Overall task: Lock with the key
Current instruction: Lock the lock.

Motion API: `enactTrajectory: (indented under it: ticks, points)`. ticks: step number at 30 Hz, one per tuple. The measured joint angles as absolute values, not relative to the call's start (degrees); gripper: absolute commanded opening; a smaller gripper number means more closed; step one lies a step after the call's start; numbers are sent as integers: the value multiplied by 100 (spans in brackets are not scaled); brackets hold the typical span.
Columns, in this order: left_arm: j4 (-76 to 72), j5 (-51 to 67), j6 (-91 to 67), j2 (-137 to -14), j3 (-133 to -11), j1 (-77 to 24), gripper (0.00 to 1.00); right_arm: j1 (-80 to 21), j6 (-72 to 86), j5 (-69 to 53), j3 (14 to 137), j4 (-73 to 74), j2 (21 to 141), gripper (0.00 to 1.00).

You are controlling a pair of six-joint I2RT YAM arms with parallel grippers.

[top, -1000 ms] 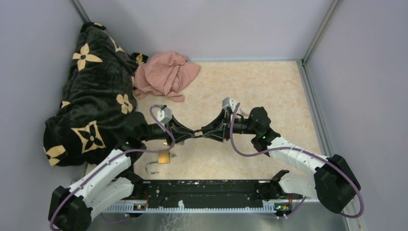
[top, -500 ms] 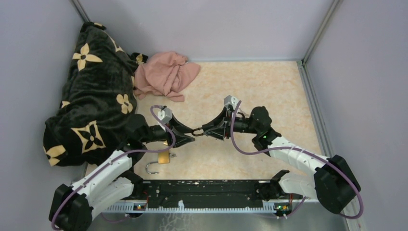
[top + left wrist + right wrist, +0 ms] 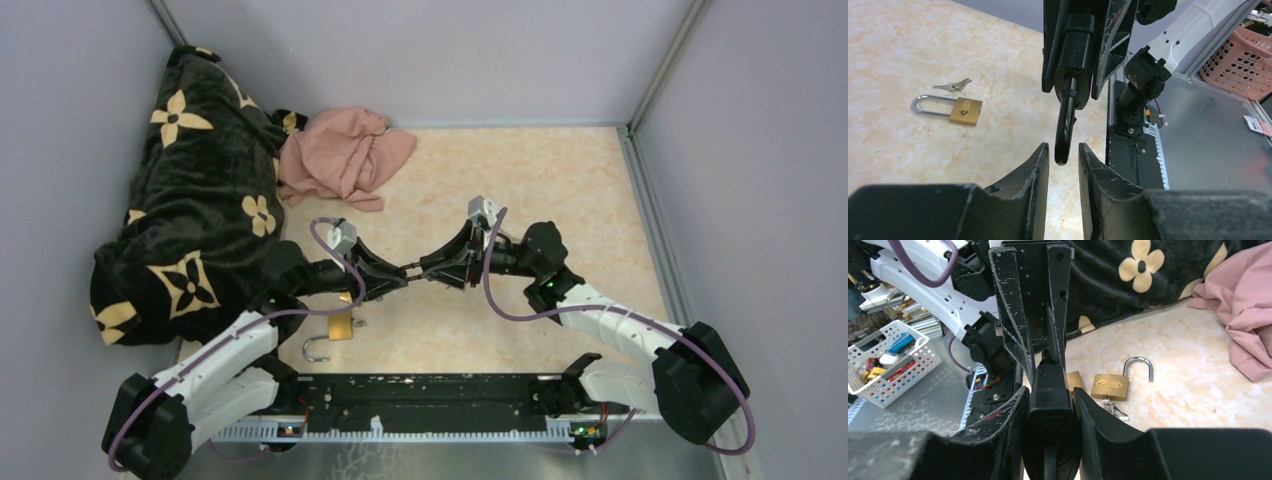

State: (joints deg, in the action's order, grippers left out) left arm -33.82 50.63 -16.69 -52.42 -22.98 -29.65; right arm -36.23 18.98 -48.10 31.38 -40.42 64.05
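Nearest the arm bases, a brass padlock (image 3: 340, 327) lies flat on the table (image 3: 540, 180) in front of the left arm, its steel shackle (image 3: 316, 348) swung open and pointing toward the bases. The keys (image 3: 357, 322) lie just beside the lock body, one of them in its keyhole. The body carries an oval stamp, too small to read. A second brass piece (image 3: 1074, 381) shows next to the padlock in the right wrist view, half hidden behind a finger. Above the table, further in, the two grippers meet tip to tip. The right gripper (image 3: 428, 272) is clamped on the body of a black lock (image 3: 1075, 55), fingers pressed against both of its sides. The black loop (image 3: 1064, 130) sticks out toward the left gripper (image 3: 395, 283), whose fingers are a little apart with the loop's end between them; the left wrist view shows a sliver of table on either side of the loop. No writing shows on the black lock. At the far left, a black blanket (image 3: 190, 190) with cream flowers is heaped against the wall, and a pink cloth (image 3: 345, 155) lies crumpled beside it.
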Motion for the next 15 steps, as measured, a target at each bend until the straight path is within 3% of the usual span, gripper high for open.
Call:
enactTrajectory:
  ticks: [6, 10, 15]
  points:
    - [-3607, 5065, -1737, -5299, -2298, -3052, 26, -3623, 1933, -4810, 3138, -4115, 6405, 0]
    - [-3649, 5065, -1737, -5310, -2298, -3061, 1, -3621, 1970, -4851, 3138, -4139, 6405, 0]
    - [-3675, 5087, -1734, -5312, -2298, -3070, 0, -3621, 1977, -4866, 3068, -4257, 6405, 0]
